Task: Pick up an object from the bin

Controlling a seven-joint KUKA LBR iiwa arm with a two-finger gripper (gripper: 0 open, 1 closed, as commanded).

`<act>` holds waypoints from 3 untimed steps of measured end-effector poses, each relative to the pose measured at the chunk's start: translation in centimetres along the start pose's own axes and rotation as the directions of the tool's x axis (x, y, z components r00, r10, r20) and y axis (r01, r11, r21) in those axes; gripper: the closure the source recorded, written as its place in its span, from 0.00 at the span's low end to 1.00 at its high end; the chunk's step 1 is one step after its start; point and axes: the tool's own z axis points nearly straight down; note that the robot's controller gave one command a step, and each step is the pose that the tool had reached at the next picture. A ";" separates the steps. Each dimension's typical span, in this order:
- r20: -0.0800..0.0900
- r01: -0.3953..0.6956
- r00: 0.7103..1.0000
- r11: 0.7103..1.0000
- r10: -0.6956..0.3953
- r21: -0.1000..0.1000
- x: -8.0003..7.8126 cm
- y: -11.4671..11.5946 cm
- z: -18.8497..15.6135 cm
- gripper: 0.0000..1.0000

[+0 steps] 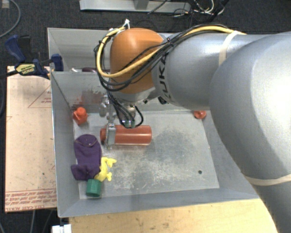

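Note:
My gripper [120, 126] hangs under the orange wrist cover in the middle left of the bin, its fingers apart. A silver finger [110, 131] overlaps the left end of a red-brown cylinder [132, 136] that lies on its side on the bin floor. The other, darker finger [130, 120] stands just above the cylinder's upper edge. Nothing is lifted between the fingers. A small orange piece [79, 115] lies to the gripper's left.
Below left of the gripper lie a purple soft thing [86, 155], a yellow figure [105, 169] and a green block [93, 188]. A small red thing [199, 114] sits by the far wall on the right. The big arm covers the bin's right part.

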 end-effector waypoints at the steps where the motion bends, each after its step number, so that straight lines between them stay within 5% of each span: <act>1: 0.007 -0.002 1.000 1.000 0.002 -0.001 -0.2 0.0 -0.5 0.00; 2: 0.009 0.003 1.000 1.000 -0.003 -0.004 2.0 -3.5 2.7 0.00; 3: 0.006 0.062 0.998 0.998 -0.062 -0.002 1.4 -10.1 3.2 0.00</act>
